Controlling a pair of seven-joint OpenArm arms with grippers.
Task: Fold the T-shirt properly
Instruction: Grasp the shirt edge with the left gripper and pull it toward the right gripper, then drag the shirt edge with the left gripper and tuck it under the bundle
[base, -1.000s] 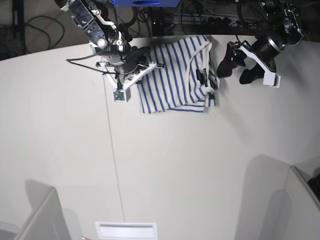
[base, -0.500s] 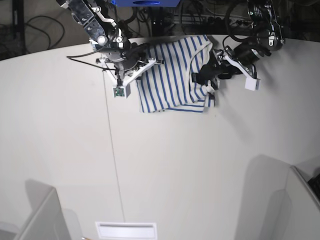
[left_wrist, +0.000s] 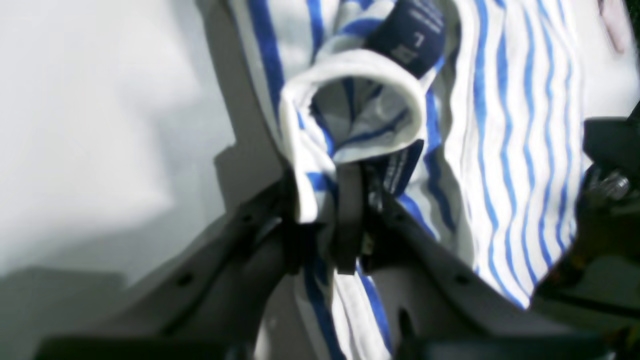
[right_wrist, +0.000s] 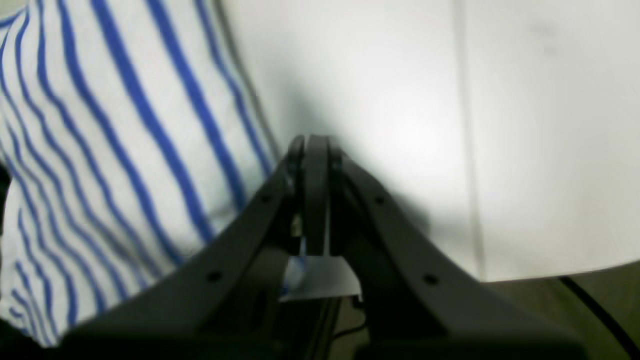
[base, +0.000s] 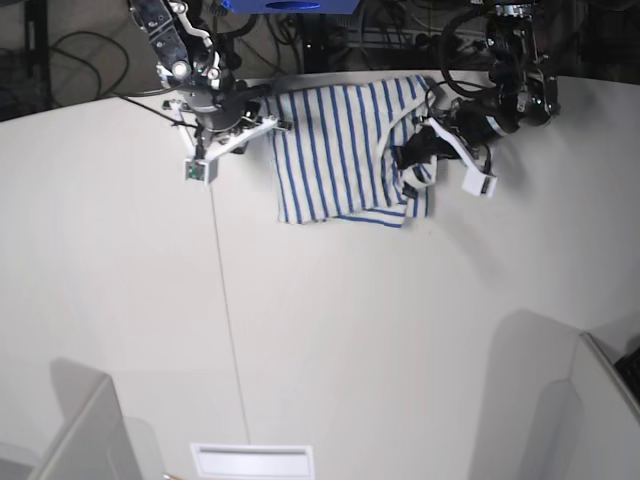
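We have the striped T-shirt (base: 345, 150) bunched at the far edge of the white table (base: 330, 330), right of the table's centre seam, with both arms at its 2 sides. Our left gripper (left_wrist: 350, 220), on the right of the base view, has its jaws pinched on the ribbed neckband (left_wrist: 350, 100) just below the dark size label (left_wrist: 410, 30); the wrist view shows cloth squeezed between the fingers. Our right gripper (right_wrist: 312, 165) has its jaws pressed together at the shirt's left edge; cloth lies right beside the tips, but we cannot tell if any fabric is caught.

We judge the step in hand to be spreading the shirt flat before any fold. To do it well, we should lift the collar only enough to free the layers, then draw it towards the near side, keeping both grips level so the stripes run straight and the hem does not roll under.

The shirt sits right at the far table edge, with cables (base: 80, 50) beyond it, so pulling farther back risks it slipping off. The wide bare tabletop on the near side gives us ample room
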